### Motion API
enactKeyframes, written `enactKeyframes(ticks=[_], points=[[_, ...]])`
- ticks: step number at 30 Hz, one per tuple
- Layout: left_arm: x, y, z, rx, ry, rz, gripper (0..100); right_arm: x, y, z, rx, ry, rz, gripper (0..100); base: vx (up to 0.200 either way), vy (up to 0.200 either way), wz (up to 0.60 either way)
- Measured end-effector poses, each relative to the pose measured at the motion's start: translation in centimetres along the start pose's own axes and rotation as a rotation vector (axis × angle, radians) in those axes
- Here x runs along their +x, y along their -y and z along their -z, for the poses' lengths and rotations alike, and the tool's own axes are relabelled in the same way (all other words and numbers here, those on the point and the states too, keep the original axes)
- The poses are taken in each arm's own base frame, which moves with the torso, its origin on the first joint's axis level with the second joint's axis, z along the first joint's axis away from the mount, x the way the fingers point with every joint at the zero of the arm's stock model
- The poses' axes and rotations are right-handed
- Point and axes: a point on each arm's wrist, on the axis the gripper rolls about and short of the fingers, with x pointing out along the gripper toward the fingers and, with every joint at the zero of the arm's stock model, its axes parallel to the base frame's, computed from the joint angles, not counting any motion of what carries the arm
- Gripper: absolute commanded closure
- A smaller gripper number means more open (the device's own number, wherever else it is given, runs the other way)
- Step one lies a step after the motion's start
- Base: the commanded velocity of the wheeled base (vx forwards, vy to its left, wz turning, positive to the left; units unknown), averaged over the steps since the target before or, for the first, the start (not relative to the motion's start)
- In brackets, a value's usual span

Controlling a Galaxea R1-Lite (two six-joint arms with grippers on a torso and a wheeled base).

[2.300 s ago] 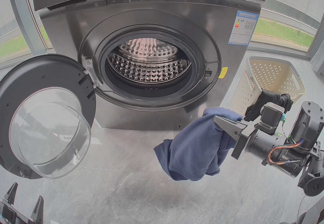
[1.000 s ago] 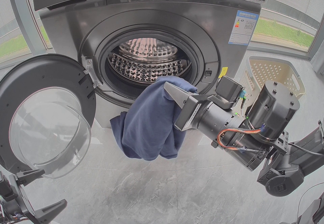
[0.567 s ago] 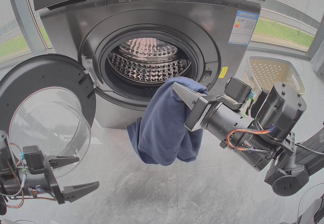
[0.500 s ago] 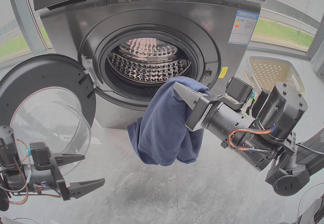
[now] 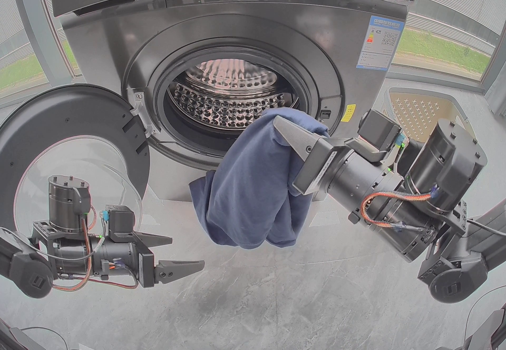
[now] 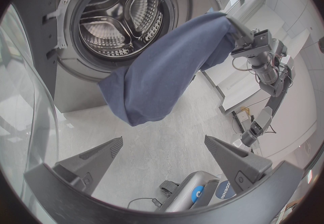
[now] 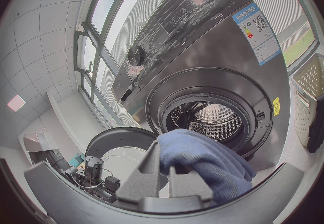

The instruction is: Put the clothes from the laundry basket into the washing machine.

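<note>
The grey washing machine (image 5: 105, 45) stands with its door (image 5: 63, 119) swung open to the left and its steel drum (image 5: 229, 95) bare inside. My right gripper (image 5: 287, 129) is shut on a blue garment (image 5: 253, 187), which hangs in front of the lower right rim of the opening, above the floor. The same garment (image 7: 206, 157) drapes over the right gripper (image 7: 168, 167) in the right wrist view. My left gripper (image 5: 187, 252) is open, low at the left, pointing toward the hanging cloth (image 6: 168, 69) with nothing between its fingers (image 6: 101, 153).
A beige laundry basket (image 5: 421, 108) stands right of the machine, with a dark garment (image 7: 317, 126) hanging over its edge. The open door's glass bowl (image 5: 37, 187) sits right behind the left arm. Grey floor tiles (image 5: 274, 303) lie in front.
My right gripper carried the blue garment from beside the basket to the drum opening and lifted it slightly. My left arm came from the bottom left corner and moved right toward the cloth.
</note>
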Motion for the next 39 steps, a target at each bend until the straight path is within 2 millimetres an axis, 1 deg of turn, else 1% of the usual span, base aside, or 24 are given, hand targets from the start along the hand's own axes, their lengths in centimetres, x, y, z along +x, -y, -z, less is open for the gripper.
enactKeyframes(ticks=[13,21,30,39], points=[[3.8,-2.3,1.1,-0.033,-0.041,-0.005,0,0.1,-0.1,-0.1,0.001,0.004,-0.003,100,0.000,0.000,0.00],[6.6,-3.8,2.0,-0.056,-0.018,-0.001,0,0.0,-0.1,0.0,0.002,0.003,-0.004,100,0.000,0.000,0.00],[9.1,-5.5,2.8,-0.120,-0.002,-0.007,0,-0.1,-0.4,0.1,0.006,-0.002,-0.010,100,0.000,0.000,0.00],[11.4,-6.6,2.7,-0.142,0.029,0.003,0,-0.1,-0.5,0.2,0.008,-0.006,-0.013,100,0.000,0.000,0.00]])
